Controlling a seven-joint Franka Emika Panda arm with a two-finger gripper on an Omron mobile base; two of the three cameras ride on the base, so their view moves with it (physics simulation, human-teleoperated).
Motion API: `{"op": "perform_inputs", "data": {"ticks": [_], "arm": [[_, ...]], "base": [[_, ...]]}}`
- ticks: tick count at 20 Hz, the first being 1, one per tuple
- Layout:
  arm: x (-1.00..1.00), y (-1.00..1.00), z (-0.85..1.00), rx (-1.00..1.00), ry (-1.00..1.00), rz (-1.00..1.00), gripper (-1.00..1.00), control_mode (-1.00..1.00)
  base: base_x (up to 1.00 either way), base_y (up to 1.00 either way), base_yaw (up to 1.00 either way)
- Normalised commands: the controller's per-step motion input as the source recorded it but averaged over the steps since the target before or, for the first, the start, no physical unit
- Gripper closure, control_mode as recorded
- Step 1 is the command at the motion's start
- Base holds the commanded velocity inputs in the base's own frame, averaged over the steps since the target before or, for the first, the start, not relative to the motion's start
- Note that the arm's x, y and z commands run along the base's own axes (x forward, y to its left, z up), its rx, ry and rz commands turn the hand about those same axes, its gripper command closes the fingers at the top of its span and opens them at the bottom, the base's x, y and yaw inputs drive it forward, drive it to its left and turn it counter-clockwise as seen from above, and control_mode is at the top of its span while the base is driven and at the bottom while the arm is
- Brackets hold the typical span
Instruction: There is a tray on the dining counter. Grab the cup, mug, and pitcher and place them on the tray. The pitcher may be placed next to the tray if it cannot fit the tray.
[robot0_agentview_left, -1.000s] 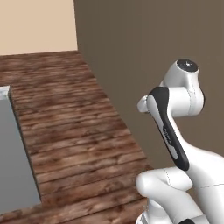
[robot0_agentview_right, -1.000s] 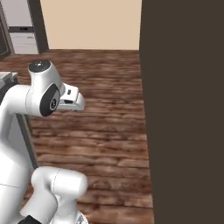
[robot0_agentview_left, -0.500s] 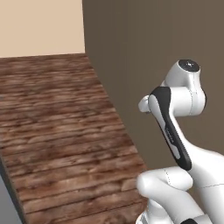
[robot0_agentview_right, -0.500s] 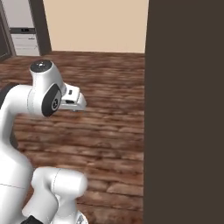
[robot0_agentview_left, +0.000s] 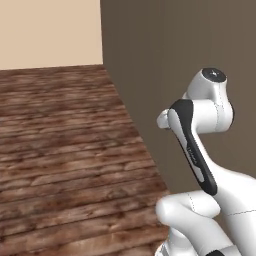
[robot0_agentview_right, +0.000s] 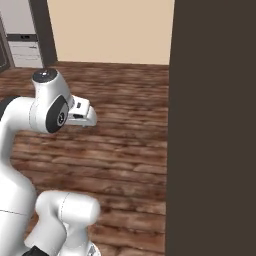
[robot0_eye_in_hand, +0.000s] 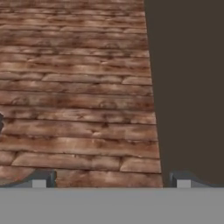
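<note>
The tray, dining counter, cup, mug and pitcher are out of view. My arm is folded up close over the base, with its white hand (robot0_agentview_right: 82, 112) pointing out over the wooden floor (robot0_agentview_right: 125, 130). In the hand view my gripper (robot0_eye_in_hand: 113, 180) is open, its two fingertips (robot0_eye_in_hand: 43, 179) set wide apart at the bottom. Nothing lies between them but floor planks (robot0_eye_in_hand: 74, 87).
A tall dark brown wall panel (robot0_agentview_left: 175, 55) (robot0_agentview_right: 215, 125) (robot0_eye_in_hand: 188, 87) stands close on the right. A beige wall (robot0_agentview_right: 110, 30) closes the far end of the floor. White drawers (robot0_agentview_right: 22, 47) and a dark upright (robot0_agentview_right: 42, 30) stand far left.
The whole picture has shifted, so the base has driven. A grey counter edge has slid out of the left base view and the dark panel fills slightly less of it. The arm's pose is unchanged.
</note>
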Motion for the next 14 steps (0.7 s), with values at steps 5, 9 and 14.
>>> {"op": "perform_inputs", "data": {"ticks": [5,9,14], "arm": [[0.0,0.0,0.0,0.0,0.0,0.0,-1.0,1.0],[0.0,0.0,0.0,0.0,0.0,0.0,-1.0,1.0],[0.0,0.0,0.0,0.0,0.0,0.0,-1.0,1.0]], "base": [[1.0,-0.02,0.0],[1.0,-0.02,0.0],[1.0,0.0,0.0]]}}
